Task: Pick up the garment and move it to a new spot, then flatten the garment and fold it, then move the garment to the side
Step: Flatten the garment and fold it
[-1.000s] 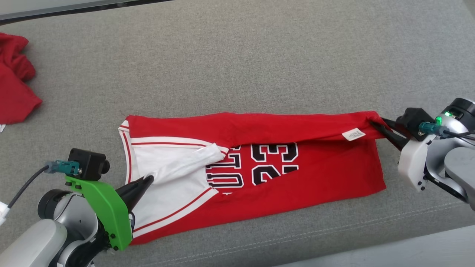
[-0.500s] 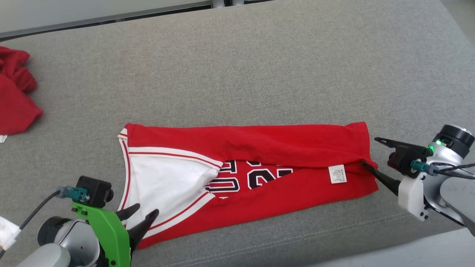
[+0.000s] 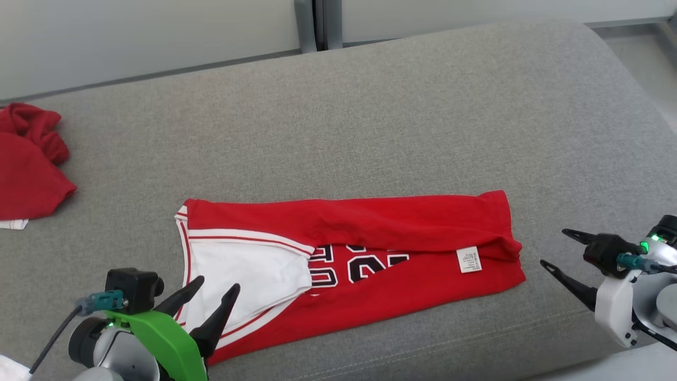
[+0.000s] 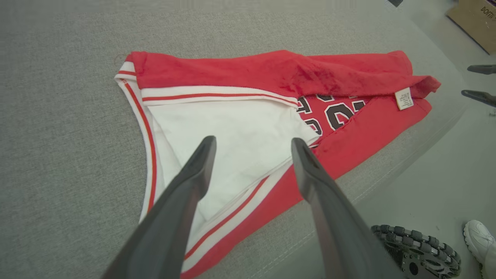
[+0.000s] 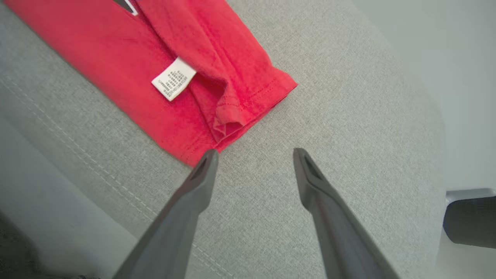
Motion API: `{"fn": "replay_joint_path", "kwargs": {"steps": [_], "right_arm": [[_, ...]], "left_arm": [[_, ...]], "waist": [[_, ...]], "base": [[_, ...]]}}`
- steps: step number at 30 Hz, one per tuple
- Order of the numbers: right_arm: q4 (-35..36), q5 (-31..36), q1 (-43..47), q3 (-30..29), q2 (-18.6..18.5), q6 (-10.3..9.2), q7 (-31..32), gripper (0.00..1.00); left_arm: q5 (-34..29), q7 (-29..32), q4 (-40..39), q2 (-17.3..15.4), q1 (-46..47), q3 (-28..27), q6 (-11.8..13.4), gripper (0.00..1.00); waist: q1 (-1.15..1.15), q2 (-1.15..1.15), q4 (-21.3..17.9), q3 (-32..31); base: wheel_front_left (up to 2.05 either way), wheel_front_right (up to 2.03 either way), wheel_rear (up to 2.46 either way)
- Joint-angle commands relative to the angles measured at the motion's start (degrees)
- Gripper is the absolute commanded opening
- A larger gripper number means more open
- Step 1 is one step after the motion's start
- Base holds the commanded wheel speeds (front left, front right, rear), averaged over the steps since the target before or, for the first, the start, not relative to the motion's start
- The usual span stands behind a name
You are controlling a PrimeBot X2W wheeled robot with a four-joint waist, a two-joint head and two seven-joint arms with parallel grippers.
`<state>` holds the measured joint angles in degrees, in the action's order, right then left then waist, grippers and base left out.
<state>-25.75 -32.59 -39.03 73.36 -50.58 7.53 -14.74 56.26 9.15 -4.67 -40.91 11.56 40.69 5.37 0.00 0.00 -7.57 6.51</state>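
Nearest us, our left fingers point(image 3: 221, 313) stand spread wide and empty over the white-lined end of the red sleeveless jersey with white trim point(image 3: 370, 227), which lies folded lengthwise on the grey fabric cushion point(image 3: 370, 106). Our right fingers point(image 3: 568, 283), equally splayed and holding nothing, sit just beside its hem. The fold half covers its black-and-white numerals, and the small white label point(image 3: 469, 260) is too fine to read.

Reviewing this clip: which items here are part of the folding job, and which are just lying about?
Job in hand:
red jersey, partly folded
left claw, open
right claw, open
grey cushion it lies on

Lying about:
crumpled red cloth at the far left
cardboard box
white shoe on the floor
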Motion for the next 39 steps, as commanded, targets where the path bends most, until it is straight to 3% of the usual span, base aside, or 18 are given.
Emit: {"fn": "replay_joint_path", "kwargs": {"steps": [1, 9, 16, 26, 39], "right_arm": [[0.02, -2.47, 0.82, -0.61, -0.03, -0.08, -0.33, 1.0], [-1.91, -12.65, 1.76, -5.92, 2.23, -0.08, -0.38, 1.0], [-6.64, -22.64, 3.99, -14.77, 7.23, -0.08, 0.37, 1.0], [-16.02, -27.55, 7.83, -23.37, 13.54, -0.08, 0.57, 1.0], [-36.21, -34.56, 10.35, -34.25, 25.89, -0.08, 0.81, 1.0]], "left_arm": [[-0.91, -1.6, 0.2, 0.99, -1.07, -0.42, 0.81, 1.0], [-4.94, -10.22, 1.77, 6.42, -1.89, -1.35, 5.88, 1.0], [-6.61, -14.97, 1.55, 9.76, -3.5, -1.88, 9.85, 1.0], [-8.29, -18.05, 0.93, 11.66, -5.56, -2.34, 14.5, 1.0], [-7.85, -19.27, 0.78, 12.58, -6.11, -2.75, 15.7, 1.0]], "waist": [[0.0, 0.0, -0.62, -2.44], [0.0, 0.0, 0.22, -6.56], [0.0, 0.0, 2.88, -8.32], [0.0, 0.0, 7.42, -9.64], [0.0, 0.0, 12.74, -7.79]], "base": [[0.0, 0.0, 0.0], [0.0, 0.0, 0.0], [0.0, 0.0, 0.0], [0.0, 0.0, 0.0], [0.0, 0.0, 0.0]]}}
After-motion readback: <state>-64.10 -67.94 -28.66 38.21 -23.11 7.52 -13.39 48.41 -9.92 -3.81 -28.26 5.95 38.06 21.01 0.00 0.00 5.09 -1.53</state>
